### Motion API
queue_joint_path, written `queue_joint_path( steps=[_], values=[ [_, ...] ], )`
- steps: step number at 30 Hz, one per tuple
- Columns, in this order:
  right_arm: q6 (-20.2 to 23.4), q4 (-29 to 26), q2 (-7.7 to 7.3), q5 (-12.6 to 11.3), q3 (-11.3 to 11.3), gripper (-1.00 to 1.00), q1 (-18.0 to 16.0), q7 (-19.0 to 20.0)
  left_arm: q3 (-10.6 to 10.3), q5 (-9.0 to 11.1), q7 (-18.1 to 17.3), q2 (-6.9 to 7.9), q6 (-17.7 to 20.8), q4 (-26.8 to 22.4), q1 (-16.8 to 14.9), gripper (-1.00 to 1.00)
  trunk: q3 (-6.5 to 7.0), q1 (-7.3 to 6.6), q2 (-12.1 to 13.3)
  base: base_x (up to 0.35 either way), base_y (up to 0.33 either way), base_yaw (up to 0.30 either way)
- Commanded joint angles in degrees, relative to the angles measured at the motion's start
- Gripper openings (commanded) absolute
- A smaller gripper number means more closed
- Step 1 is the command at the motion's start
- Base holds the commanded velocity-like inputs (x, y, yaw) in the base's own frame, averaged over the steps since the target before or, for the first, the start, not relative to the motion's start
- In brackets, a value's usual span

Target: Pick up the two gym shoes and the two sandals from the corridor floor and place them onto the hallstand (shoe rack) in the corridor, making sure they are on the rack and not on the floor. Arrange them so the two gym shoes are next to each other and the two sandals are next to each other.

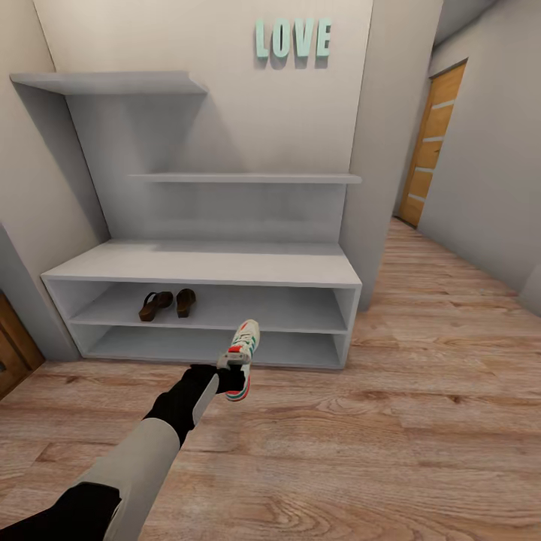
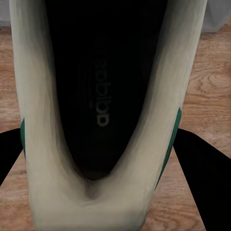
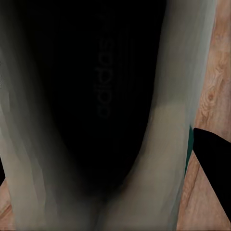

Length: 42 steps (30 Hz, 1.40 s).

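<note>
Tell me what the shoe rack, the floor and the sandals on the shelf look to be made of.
Shoe rack: probably painted wood or laminate board; flat, matte white panels, no grain.
Floor: wood-look planks, likely laminate; brown grain, knots and plank seams, slight sheen.
Sandals: possibly leather; dark brown and matte, but too small to tell.

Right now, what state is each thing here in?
Sandals: side by side on the rack's upper tier.
Left shoe: held off the floor by the left pincer.
Right shoe: close against the right pincer's camera, seemingly held.
Rack: top bare, lower tier bare.
Door: closed.
</note>
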Motion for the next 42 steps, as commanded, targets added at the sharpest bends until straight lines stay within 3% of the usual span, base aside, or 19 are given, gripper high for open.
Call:
queue_joint_path(
  steps=[1,11,25,29,38,42],
  values=[
    [0.24,-0.03,0.00,0.59,-0.11,-1.00,-0.08,0.53,-0.17,0.53,0.14,0.04,0.29,-0.08,-0.03,-1.00,-0.06,-0.01,-0.03,0.000,0.000,0.000],
    [0.27,0.07,0.27,1.85,-0.09,-1.00,-0.08,0.42,0.01,0.53,0.14,0.21,0.29,-0.07,-0.04,-1.00,-0.06,-0.01,-0.03,0.000,0.000,0.000],
    [0.27,0.04,0.36,1.98,0.00,-1.00,-0.08,0.37,0.06,0.45,0.14,0.49,0.29,-0.11,-0.04,-1.00,-4.00,0.35,-0.21,0.000,0.000,0.000],
    [0.27,0.03,0.36,1.96,0.02,-1.00,-0.08,0.36,0.06,0.44,0.14,1.34,0.29,-0.11,-0.06,-1.00,-4.05,0.35,-0.21,0.000,0.000,0.000],
    [0.27,0.05,0.36,2.04,0.09,-1.00,-0.08,0.36,0.10,0.44,0.14,1.65,0.26,-0.08,-0.05,-1.00,-4.05,0.35,-0.21,0.000,0.000,0.000],
    [0.27,0.07,0.36,2.05,0.09,-1.00,-0.08,0.36,0.08,0.44,0.14,1.65,0.27,-0.07,-0.05,-1.00,-5.11,0.45,-0.27,0.000,0.000,0.000]
  ],
)
